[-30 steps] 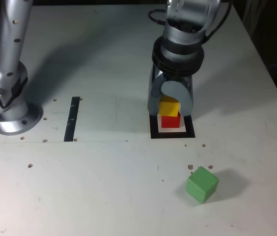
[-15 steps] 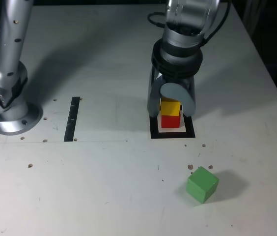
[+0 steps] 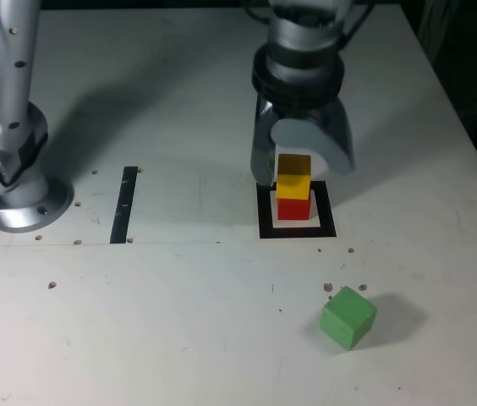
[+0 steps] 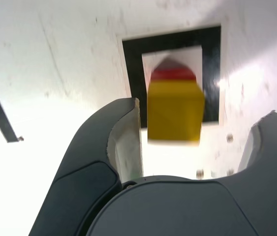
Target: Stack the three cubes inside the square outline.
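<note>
Inside the square outline the yellow cube sits on the red cube. The gripper fingers stand apart around the yellow one, not touching. The green cube lies toward the desk's near edge.

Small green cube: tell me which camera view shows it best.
The exterior view. The small green cube sits in full sight on the white table, apart from the yellow cube stacked on the red cube. The wrist view does not show it at all.
</note>
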{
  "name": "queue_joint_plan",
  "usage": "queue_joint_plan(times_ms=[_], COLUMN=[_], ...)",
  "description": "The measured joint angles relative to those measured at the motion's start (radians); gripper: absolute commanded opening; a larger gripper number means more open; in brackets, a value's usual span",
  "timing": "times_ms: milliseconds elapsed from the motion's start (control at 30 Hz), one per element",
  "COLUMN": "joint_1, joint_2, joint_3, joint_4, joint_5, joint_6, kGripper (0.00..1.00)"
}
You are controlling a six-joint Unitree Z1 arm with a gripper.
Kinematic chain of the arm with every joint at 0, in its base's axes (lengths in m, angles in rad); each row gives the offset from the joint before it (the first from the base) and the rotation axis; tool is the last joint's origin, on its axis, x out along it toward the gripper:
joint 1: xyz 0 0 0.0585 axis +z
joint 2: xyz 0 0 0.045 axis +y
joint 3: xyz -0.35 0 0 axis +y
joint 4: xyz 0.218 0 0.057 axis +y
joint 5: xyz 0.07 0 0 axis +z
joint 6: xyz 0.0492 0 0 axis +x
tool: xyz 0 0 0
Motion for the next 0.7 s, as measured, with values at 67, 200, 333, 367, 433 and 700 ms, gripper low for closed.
queue_joint_plan(times_ms=[67, 200, 333, 367, 433, 700], joint_1=[-0.034, -0.143, -0.275, -0.311, -0.378, -0.44], joint_2=[-0.021, -0.049, -0.037, -0.021, 0.027, 0.24], joint_3=[-0.024, -0.1, -0.211, -0.247, -0.315, -0.562], joint_4=[0.023, 0.102, 0.184, 0.202, 0.23, 0.321], joint_5=[0.0, 0.018, 0.035, 0.042, 0.052, 0.055], joint_6=[0.0, 0.019, 0.055, 0.066, 0.096, 0.217], kGripper=[0.99, 0.99, 0.99, 0.99, 0.99, 0.96])
